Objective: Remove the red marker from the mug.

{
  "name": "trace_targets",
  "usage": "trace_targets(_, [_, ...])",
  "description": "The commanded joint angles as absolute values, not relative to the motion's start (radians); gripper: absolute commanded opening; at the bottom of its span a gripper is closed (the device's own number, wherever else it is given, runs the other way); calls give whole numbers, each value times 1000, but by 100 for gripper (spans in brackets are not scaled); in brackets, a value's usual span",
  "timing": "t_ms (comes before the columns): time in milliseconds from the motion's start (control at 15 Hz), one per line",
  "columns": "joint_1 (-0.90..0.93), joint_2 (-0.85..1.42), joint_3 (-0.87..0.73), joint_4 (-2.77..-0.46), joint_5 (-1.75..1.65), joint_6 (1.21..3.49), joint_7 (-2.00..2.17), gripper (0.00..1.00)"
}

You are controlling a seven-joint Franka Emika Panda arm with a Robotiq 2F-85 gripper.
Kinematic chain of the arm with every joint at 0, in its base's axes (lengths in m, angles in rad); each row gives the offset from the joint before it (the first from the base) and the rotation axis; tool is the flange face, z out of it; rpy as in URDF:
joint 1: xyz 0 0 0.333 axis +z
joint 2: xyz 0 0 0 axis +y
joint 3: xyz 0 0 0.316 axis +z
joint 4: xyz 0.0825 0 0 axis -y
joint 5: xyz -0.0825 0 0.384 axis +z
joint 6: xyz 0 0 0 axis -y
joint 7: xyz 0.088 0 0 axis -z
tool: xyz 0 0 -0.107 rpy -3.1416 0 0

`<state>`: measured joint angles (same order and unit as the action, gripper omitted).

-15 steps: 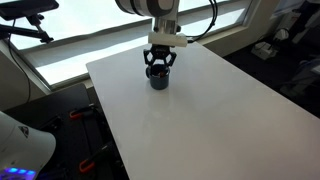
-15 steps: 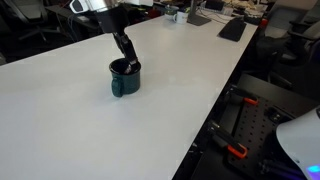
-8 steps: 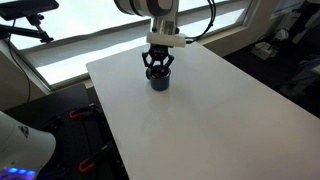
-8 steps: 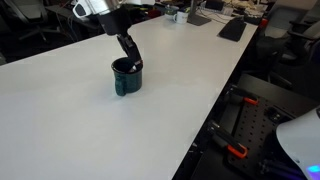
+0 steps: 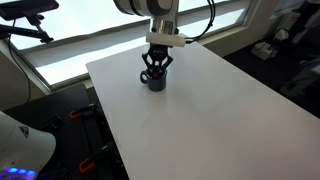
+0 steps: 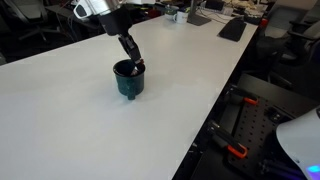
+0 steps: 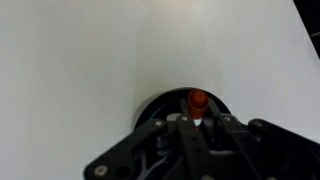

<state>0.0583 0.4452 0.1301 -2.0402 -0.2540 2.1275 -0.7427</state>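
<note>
The dark mug (image 6: 129, 82) stands on the white table (image 6: 70, 120), and shows in both exterior views, mug (image 5: 156, 81). My gripper (image 6: 131, 64) reaches down into its mouth; gripper (image 5: 158, 66) sits right over the mug. In the wrist view the red marker (image 7: 198, 100) stands upright inside the mug (image 7: 152, 108), its round red end showing. The fingers of my gripper (image 7: 192, 124) are shut around the marker's shaft just below that red end. The marker is mostly hidden in both exterior views.
The table's far edge meets a window ledge (image 5: 90, 45). Black stands and red-handled clamps (image 6: 235, 152) sit on the raised black platform beside the table. Keyboards and clutter (image 6: 232, 28) lie at the far end of the table.
The jaws have closed on the marker inside the mug. The mug has shifted slightly across the table, towards the gripper side.
</note>
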Motion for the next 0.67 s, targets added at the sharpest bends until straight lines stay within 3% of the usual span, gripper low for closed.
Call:
trace_targets(0, [59,424,133,-2039,-253,2107,-725,5])
trace_targets(600, [57,334,126,-1937,-228,2052,-659,5])
